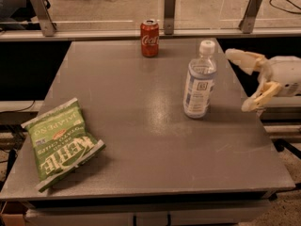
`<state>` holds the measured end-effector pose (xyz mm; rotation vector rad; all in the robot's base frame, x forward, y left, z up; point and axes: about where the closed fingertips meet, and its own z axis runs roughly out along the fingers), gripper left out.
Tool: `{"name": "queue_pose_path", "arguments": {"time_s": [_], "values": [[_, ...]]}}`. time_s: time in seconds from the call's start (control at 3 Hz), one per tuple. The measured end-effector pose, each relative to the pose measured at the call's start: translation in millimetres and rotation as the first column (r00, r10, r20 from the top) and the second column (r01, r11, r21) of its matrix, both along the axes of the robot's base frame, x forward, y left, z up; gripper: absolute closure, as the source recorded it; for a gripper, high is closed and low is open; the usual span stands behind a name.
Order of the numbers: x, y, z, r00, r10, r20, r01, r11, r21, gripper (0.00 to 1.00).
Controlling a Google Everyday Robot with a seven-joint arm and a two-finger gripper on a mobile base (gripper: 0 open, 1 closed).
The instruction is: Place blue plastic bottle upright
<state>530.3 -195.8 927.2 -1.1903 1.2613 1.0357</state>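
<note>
A: Where's the bottle [200, 81] rn?
B: Right of centre in the frame, standing upright on the table [141, 102], cap on top. Nothing's touching it.
A: And the tool [237, 80]?
B: Right edge of the frame, just beside the bottle. Fingers are spread apart, holding nothing.
A: So the task's done?
B: Prob yes, it stands on its own base.
A: How'd it handle if grabbed?
B: Thin clear plastic, so the walls prob give under a hard squeeze. Smooth label, so a bit slippery. Can't tell how much water's inside, so weight's unknown. It's tall and narrow, so a nudge near the cap could topple it. Best hold is mid-body at the label, w/ gentle pressure.
A: Other stuff?
B: Red can [149, 37] upper middle, green chip bag [61, 142] lower left, both well apart from it.
</note>
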Motion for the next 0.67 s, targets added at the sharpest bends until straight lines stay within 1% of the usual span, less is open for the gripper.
{"name": "queue_pose_path", "arguments": {"time_s": [0.33, 0.67], "values": [[3.9, -55.7, 6.9, 0.9949, -0.098, 0.024, 0.1, 0.992, -0.083, 0.0], [7.3, -62.0, 14.7, 0.9924, -0.115, 0.044, 0.119, 0.989, -0.086, 0.0]]}}
